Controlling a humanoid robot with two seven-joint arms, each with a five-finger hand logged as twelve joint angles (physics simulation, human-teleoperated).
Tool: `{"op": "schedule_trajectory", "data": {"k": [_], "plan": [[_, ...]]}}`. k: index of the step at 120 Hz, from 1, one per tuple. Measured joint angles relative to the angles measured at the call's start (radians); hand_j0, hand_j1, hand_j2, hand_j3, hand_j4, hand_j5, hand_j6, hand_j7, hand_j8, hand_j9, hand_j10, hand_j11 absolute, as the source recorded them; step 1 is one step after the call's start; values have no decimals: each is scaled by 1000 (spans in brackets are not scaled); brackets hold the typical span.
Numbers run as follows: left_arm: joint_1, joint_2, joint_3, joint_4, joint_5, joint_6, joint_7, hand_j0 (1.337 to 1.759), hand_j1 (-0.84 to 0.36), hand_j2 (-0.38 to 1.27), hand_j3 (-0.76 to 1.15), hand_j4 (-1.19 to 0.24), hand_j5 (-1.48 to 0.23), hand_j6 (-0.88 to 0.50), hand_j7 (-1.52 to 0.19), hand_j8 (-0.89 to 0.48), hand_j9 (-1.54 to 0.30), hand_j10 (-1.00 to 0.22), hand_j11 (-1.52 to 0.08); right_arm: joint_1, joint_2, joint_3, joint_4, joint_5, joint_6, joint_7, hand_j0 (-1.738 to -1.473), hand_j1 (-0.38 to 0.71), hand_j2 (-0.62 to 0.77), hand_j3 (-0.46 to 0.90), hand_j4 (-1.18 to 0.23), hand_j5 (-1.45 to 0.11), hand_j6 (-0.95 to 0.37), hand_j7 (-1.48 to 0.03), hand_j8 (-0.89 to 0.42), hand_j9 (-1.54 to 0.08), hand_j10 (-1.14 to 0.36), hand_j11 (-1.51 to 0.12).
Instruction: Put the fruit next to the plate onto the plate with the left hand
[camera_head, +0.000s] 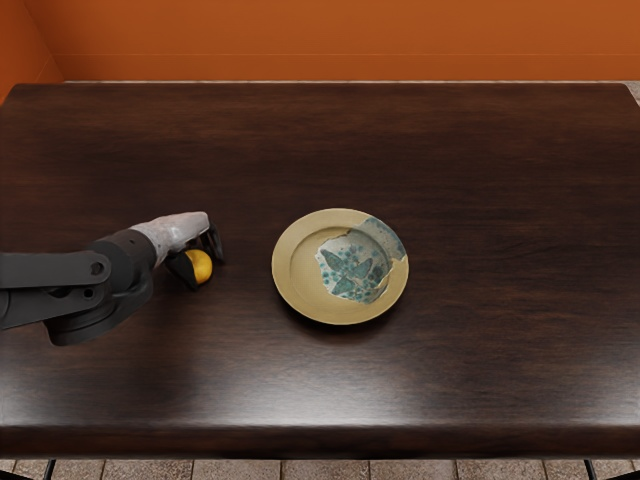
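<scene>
A small orange fruit (200, 265) lies on the dark wooden table, to the left of the plate. My left hand (197, 252) comes in from the left edge and has its dark fingers curled around the fruit, which shows only partly between them. The plate (300, 285) is yellow-rimmed with a blue-green leaf pattern in its middle and sits near the table's centre, a short way right of the hand. Nothing lies on the plate. The right arm does not show.
The dark table (450, 150) spans nearly the whole view, with its front edge near the bottom. An orange wall rises behind its far edge.
</scene>
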Motion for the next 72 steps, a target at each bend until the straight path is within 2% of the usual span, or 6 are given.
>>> {"op": "schedule_trajectory", "data": {"k": [47, 72], "plan": [[1, -2, -1, 3, -11, -6, -1, 1653, -245, 386, 0, -715, -868, -576, -896, -511, -923, -693, -924, 0, 0, 0, -1, 0, 0, 0, -1658, -310, -7, 0, -33, -43, -33, -43, -33, -43, -33, -43], [0, -2, -2, 3, -19, -8, 0, 1653, -267, 436, 0, -723, -925, -550, -931, -491, -954, -680, -954, 0, 0, 0, -1, 0, 0, 0, -1658, -310, -7, 0, -33, -43, -33, -43, -33, -43, -33, -43]]}}
